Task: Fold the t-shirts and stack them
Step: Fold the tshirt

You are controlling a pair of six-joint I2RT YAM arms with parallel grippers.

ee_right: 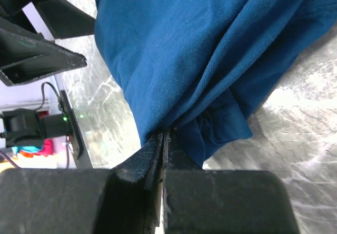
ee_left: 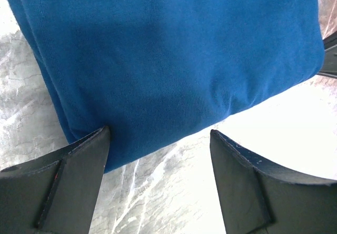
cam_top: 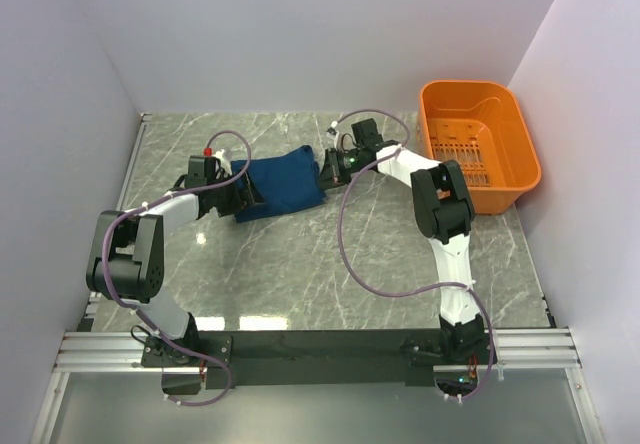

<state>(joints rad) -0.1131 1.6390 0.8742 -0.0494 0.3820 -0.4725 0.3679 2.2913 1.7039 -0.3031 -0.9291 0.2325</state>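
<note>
Two pincers flank one folded blue t-shirt [cam_top: 282, 186] on the table [cam_top: 280, 264]. I see my right pincer [ee_right: 162, 138] clamped on its bunched edge. My left pincer [ee_left: 159, 134] stands apart, the t-shirt's fold just ahead of its tips.

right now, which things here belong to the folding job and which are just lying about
Job: navy-blue t-shirt; right pincer, shut on its edge; left pincer, open at its other side.
Lying about: orange plastic basket, apart from the t-shirt.
</note>
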